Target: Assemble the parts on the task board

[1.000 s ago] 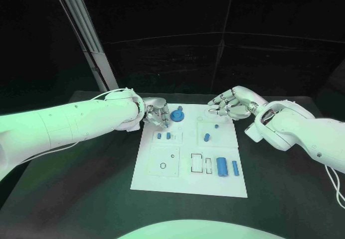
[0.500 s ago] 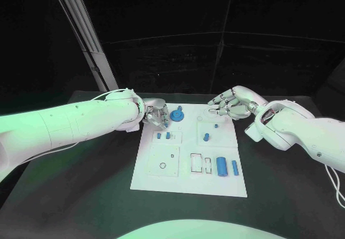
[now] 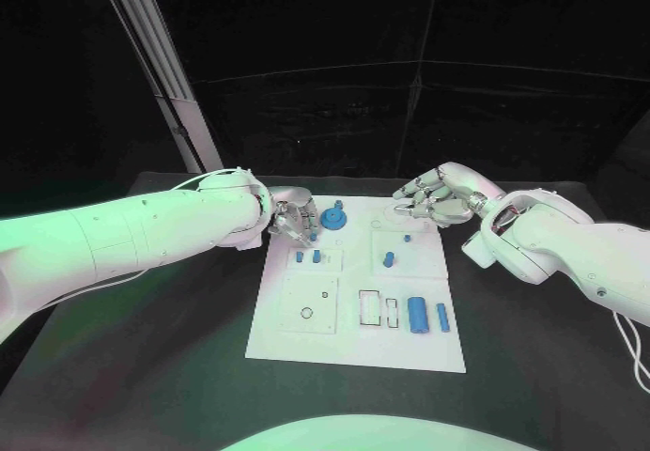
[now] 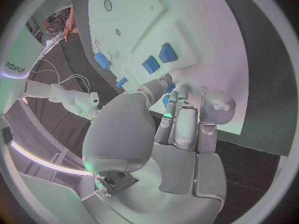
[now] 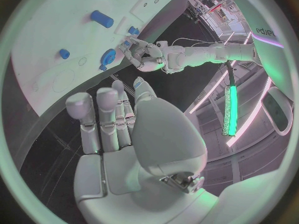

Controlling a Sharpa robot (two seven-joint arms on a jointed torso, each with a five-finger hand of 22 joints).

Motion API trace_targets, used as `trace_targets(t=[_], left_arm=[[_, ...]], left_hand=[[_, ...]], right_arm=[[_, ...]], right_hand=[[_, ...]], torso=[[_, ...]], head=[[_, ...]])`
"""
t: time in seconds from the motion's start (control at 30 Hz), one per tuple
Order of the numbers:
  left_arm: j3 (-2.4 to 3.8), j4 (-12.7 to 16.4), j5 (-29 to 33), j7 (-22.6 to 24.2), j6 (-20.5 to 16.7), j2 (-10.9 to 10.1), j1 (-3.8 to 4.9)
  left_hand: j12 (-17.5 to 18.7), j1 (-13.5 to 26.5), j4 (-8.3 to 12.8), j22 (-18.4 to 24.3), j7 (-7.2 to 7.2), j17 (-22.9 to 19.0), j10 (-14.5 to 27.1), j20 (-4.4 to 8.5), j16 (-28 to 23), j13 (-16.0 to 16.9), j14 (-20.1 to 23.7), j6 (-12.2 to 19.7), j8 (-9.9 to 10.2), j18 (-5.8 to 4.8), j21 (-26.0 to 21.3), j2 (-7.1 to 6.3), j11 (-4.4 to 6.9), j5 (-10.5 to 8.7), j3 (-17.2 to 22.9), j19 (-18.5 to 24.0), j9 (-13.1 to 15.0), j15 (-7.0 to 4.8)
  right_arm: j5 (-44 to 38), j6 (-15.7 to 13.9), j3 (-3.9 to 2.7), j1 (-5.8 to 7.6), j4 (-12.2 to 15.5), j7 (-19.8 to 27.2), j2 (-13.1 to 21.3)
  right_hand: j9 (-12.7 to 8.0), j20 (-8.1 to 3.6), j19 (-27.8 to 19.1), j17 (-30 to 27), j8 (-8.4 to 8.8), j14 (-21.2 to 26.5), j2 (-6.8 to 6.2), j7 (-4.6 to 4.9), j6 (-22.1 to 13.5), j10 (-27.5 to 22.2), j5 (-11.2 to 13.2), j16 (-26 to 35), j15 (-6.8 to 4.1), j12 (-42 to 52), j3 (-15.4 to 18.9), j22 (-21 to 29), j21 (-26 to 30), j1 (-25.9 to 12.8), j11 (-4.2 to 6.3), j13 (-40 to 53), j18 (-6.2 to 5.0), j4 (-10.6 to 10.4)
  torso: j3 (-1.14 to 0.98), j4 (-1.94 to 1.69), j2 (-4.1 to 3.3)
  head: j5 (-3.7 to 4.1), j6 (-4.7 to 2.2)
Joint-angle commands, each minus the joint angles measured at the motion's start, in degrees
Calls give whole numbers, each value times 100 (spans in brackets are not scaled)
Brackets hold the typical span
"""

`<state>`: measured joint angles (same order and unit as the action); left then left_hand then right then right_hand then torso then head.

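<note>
Task board (image 3: 355, 324), the white plate, is lying mid-table on the black table (image 3: 162, 376), w/ blue parts scattered across it. Left hand (image 3: 291, 221) is hovering over the board's far-left corner, fingers curled down close to a round blue disc part (image 3: 336, 221) & just above two small blue pegs (image 3: 307, 255) standing in a raised square; can't tell whether the fingertips are pinching anything. In the left wrist view the fingers (image 4: 181, 119) are lying close together, tips near small blue pieces (image 4: 159, 58) on the board. Right hand (image 3: 436, 199) is hanging above the board's far-right corner, fingers curled in fairly narrow, nothing visible in them; in the right wrist view its fingers (image 5: 102, 114) are extending side by side toward the board edge. A blue cylinder (image 3: 419, 315) & a slimmer blue bar (image 3: 443, 318) are lying side by side near the board's right edge, next to rectangular slots (image 3: 370, 307). Another blue peg (image 3: 389, 259) is sitting right of centre.
</note>
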<state>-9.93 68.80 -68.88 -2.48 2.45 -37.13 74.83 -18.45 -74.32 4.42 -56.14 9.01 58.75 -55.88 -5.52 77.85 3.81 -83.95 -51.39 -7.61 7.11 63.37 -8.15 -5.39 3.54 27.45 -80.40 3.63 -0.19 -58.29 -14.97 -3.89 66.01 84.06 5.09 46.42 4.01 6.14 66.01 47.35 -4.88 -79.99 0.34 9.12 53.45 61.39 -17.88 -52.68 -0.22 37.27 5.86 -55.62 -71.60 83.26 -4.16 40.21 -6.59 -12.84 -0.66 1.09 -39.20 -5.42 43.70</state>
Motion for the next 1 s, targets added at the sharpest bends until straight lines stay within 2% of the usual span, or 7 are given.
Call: trace_targets(t=[0.03,0.17,0.5,0.57,0.63,0.73,1.0], left_arm=[[2,6,-1,-24,-50,-9,7],[2,6,31,-23,-180,-41,6],[3,89,1053,584,-1085,-311,4],[3,151,1590,930,-1304,-402,4],[1,235,2552,1488,-1296,-509,4],[-1,341,3927,2169,-1107,-617,-1],[-3,508,6622,3083,-789,-806,-10]], left_hand=[[19,-11,1,63,-19,-29,136,-33,-28,2,-21,161,91,-11,-63,-57,-16,-6,-91,37,-1,50],[9,-32,2,118,-27,-42,239,-42,-32,7,-21,239,134,1,-116,-48,-28,-6,-161,53,5,59],[-77,-145,21,625,107,-433,455,-76,-219,17,86,47,29,93,-568,43,-104,41,-228,221,54,108],[-117,-147,21,770,152,-535,490,-103,-277,17,117,-95,-52,115,-705,47,-144,68,-232,278,71,141],[-178,-164,26,1828,187,-1752,629,-148,-949,14,601,-158,-105,313,-1709,55,-184,67,-262,810,54,189],[-279,96,-146,2140,234,-3191,763,-208,-1864,27,1414,-92,-100,339,-2184,31,-212,-75,-589,1254,28,279],[-527,105,-253,2462,257,-3397,936,-303,-2151,72,1833,-20,-136,341,-2677,248,-258,-75,-1087,1547,32,318]], right_arm=[[-127,62,-2,9,-2,-102,-3],[-309,75,-2,8,-29,-229,3],[-1735,270,-1,-63,-160,-699,21],[-2179,308,-1,-98,-168,-794,26],[-2637,317,-1,-132,-170,-880,30],[-3044,282,-1,-167,-177,-950,21],[-3841,207,-2,-267,-197,-1100,-68]], right_hand=[[4,12,-180,-403,-39,149,28,25,-20,-132,-27,461,15,-269,-10,277,203,110,-16,-273,-129,-74],[7,28,-207,-994,-81,199,-9,48,27,-135,8,1161,36,-874,-30,462,378,261,-49,-987,-157,-166],[21,-9,36,-1068,-206,-11,-35,5,355,-67,372,1316,2,-1707,-405,262,278,892,-34,-1888,-114,45],[22,-18,190,-887,-223,-114,-70,-29,438,-21,429,1136,-15,-1844,-465,46,145,949,-19,-2035,-70,63],[2,-36,300,-846,-187,-188,-134,-42,507,71,473,1089,-16,-2052,-558,-100,42,980,-9,-2284,-43,53],[-7,-37,333,-874,-151,-198,-193,-64,540,112,490,1117,-24,-2185,-624,-161,5,989,-6,-2452,-31,47],[-21,-25,492,-703,-37,-283,-313,-29,491,135,597,921,-7,-2391,-732,-421,-156,1025,-51,-2728,20,61]], torso=[[-4,2,0],[-3,6,1],[-1,8,3],[-7,12,0],[-1,8,4],[0,15,2],[2,1,11]], head=[[3,-13],[7,-16],[94,-87],[145,-107],[270,-116],[368,-137],[538,-206]])
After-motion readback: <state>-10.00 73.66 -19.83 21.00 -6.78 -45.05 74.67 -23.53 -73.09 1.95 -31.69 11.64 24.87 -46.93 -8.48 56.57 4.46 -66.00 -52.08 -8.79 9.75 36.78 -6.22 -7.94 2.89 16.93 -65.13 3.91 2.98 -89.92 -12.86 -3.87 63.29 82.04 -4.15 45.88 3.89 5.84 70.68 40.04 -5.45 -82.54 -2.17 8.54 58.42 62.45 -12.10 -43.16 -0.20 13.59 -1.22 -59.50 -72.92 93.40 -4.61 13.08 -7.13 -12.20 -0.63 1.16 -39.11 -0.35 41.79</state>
